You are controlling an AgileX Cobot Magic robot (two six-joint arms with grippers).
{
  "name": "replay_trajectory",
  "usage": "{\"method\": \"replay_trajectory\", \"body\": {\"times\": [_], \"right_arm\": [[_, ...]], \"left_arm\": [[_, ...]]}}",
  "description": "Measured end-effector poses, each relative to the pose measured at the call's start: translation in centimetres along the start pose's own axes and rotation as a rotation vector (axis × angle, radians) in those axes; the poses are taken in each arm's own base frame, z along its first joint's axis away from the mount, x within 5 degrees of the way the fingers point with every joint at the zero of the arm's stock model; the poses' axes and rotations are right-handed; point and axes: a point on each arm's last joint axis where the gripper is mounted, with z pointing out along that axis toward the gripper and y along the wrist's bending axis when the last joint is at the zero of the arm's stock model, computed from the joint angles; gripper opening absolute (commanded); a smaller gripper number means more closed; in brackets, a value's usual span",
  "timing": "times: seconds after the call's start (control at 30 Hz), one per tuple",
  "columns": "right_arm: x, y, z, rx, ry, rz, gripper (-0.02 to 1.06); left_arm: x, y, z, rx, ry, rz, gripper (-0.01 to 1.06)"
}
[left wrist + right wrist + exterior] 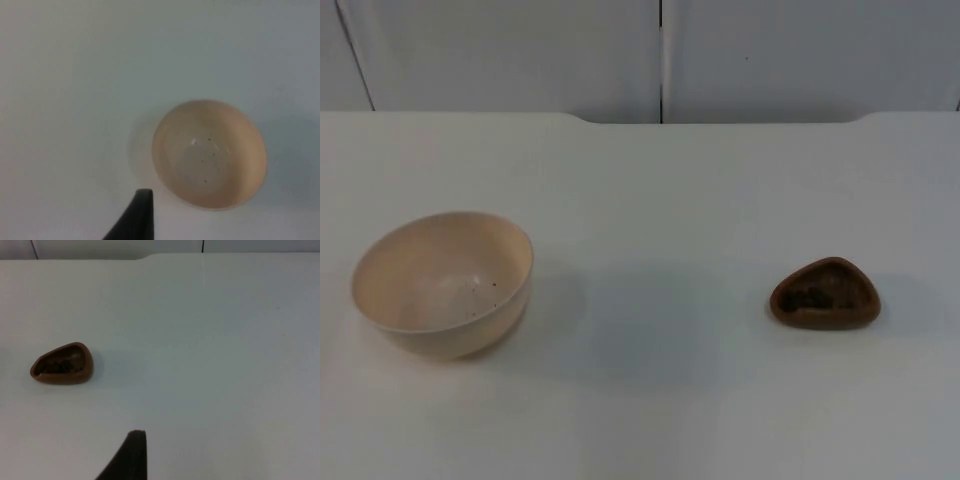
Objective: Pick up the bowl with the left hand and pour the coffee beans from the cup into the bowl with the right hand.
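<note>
Presently: bowl (442, 283), cream, upright on the table (660, 200), a few dark specks inside; cup (825, 293), brown, teardrop-shaped, holding beans (810, 297), well to the bowl's right, long axis pointing back toward the bowl. Left gripper (135, 220) hangs high above the table, well away from the bowl (nearer arm for that pickup). Right gripper (127, 457) hovers apart from the cup; whether either gripper is spread or pressed together cannot be told.

You have the brown cup (62, 363) standing on the white table (210, 365), open side up, with dark coffee beans (52, 367) heaped inside it. One black fingertip (131, 455) of the right gripper sits well apart from the cup. The table runs back to the grey wall (115, 247).
</note>
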Motion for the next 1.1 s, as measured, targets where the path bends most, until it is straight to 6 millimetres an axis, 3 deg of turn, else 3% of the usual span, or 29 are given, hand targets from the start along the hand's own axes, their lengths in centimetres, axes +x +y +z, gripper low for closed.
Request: {"method": "replay_trajectory", "body": {"times": [0.27, 0.63, 0.8, 1.1], "right_arm": [[0.0, 0.0, 0.0, 0.0, 0.0, 0.0, 1.05], [0.0, 0.0, 0.0, 0.0, 0.0, 0.0, 1.05], [0.0, 0.0, 0.0, 0.0, 0.0, 0.0, 1.05], [0.0, 0.0, 0.0, 0.0, 0.0, 0.0, 1.05]], "left_arm": [[-2.1, -0.3, 1.7, 0.069, 0.007, -0.013, 1.05], [-2.8, -0.4, 3.8, 0.123, 0.034, -0.016, 1.05], [-2.7, -0.1, 5.7, 0.131, 0.091, -0.024, 1.05], [-2.0, 1.1, 11.0, 0.115, 0.224, -0.077, 1.05]]}}
